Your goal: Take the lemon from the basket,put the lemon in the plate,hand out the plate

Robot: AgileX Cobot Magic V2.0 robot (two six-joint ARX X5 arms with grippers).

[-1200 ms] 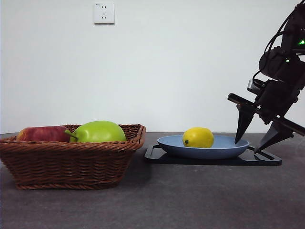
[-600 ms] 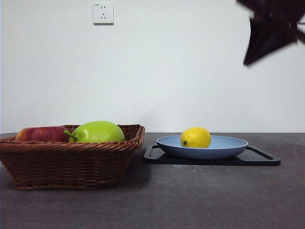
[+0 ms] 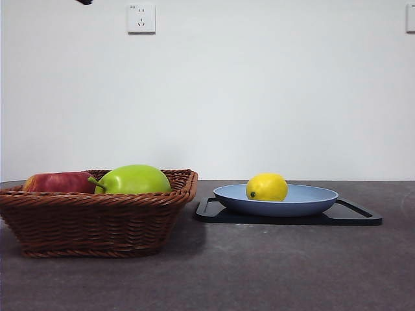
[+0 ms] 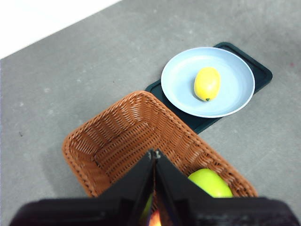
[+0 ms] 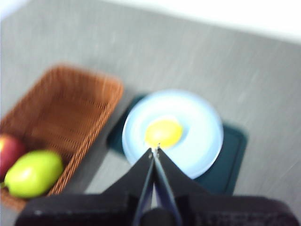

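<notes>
The lemon [image 3: 266,186] lies in the light blue plate [image 3: 311,197], left of its middle. The plate rests on a black tray [image 3: 353,218]. The brown wicker basket [image 3: 97,220] stands to the left, apart from the tray. My left gripper [image 4: 154,153] is shut and empty, high above the basket [image 4: 127,136]; its view shows the lemon [image 4: 207,83] in the plate [image 4: 181,75]. My right gripper [image 5: 155,149] is shut and empty, high above the plate [image 5: 202,136] and lemon [image 5: 163,133]. Both arms are raised out of the front view.
A green apple-like fruit [image 3: 133,179] and a red apple [image 3: 57,182] lie in the basket. A wall socket [image 3: 141,18] is on the white wall behind. A black arm tip [image 3: 84,2] shows at the top left edge.
The right arm has risen from beside the plate's right rim and left the front view. Its jaws, open a second ago, are shut now. Lemon and plate stay put.
</notes>
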